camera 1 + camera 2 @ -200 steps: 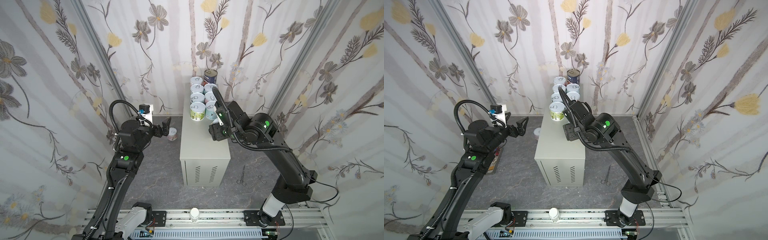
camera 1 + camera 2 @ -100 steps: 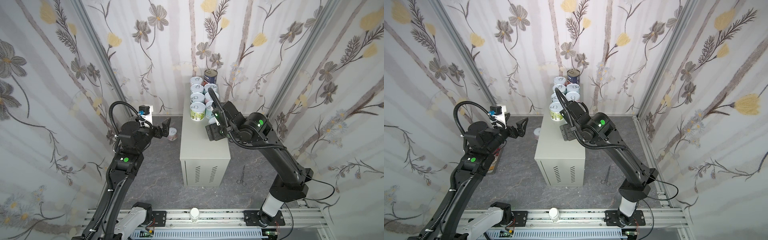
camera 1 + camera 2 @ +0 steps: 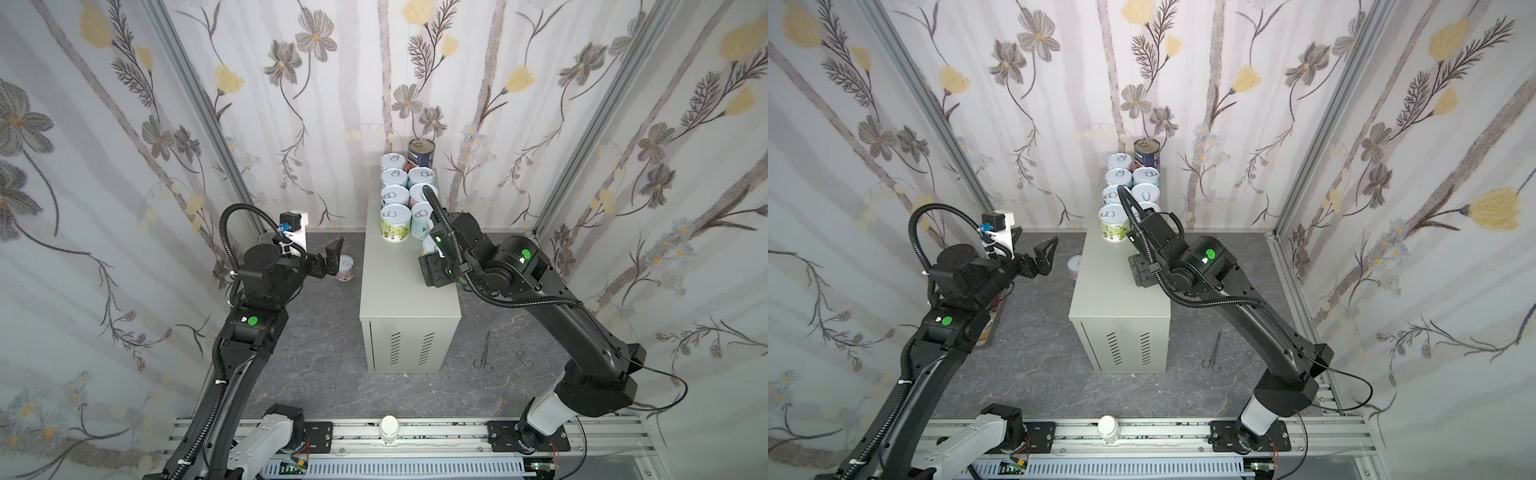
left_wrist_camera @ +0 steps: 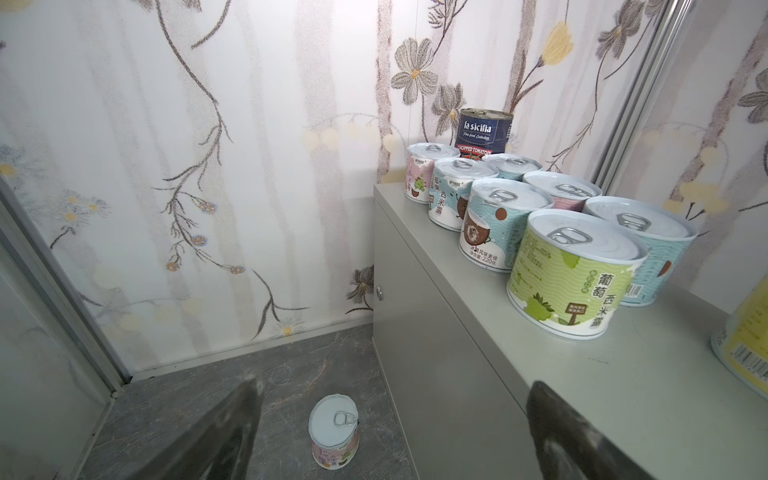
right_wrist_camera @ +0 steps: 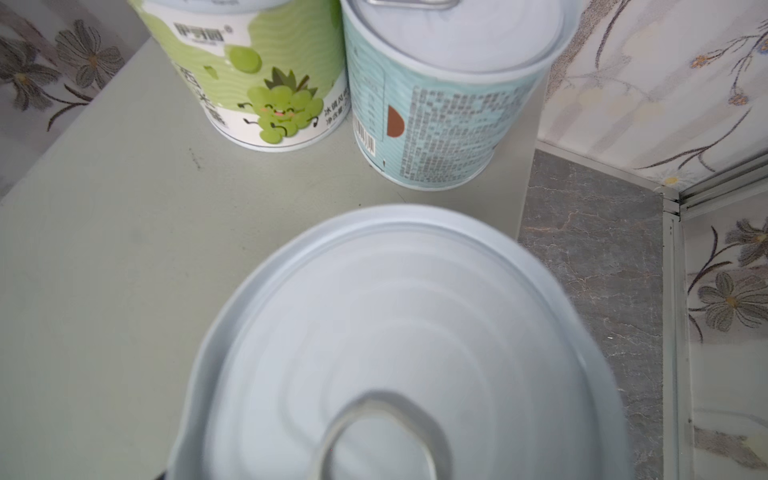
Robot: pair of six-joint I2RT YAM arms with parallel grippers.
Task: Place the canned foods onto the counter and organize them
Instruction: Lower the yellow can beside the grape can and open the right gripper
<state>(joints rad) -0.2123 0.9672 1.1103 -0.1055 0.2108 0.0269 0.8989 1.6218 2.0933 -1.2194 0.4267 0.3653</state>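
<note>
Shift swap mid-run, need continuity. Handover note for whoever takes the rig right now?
Left gripper: open, empty, aimed at the pink can standing on the floor left of the counter.
Right gripper: directly over the yellow can at the counter's right edge; fingers hidden, so grip or release cannot be told.
Done: eight cans stand in two rows at the counter's far end, dark blue can at the back, green can in front.
Left: confirm the yellow can is set down in line, then bring up the pink can.
</note>
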